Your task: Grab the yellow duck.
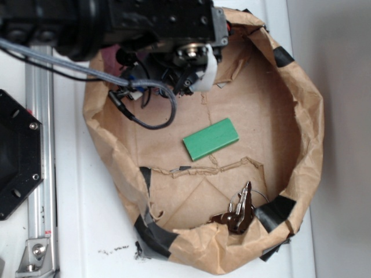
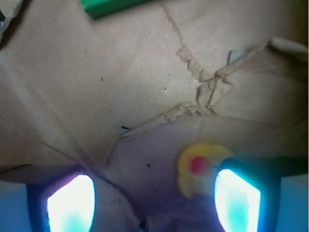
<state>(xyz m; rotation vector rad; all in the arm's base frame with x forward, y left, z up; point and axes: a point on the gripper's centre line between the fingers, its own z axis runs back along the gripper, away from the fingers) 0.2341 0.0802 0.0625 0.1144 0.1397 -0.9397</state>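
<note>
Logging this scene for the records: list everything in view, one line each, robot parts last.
Paper bin: one, brown with black tape patches, on the white table.
Green block: one, green, flat near the middle of the bin floor.
Keys: one bunch, dark metal, on the bin floor near the front wall.
Duck: one, yellow with red beak, on the bin floor beside the right finger in the wrist view, partly hidden.
Table: one, white, under the bin.
Rail: one, grey metal, left of the bin.
Gripper: one, black, open, low over the duck.
</note>
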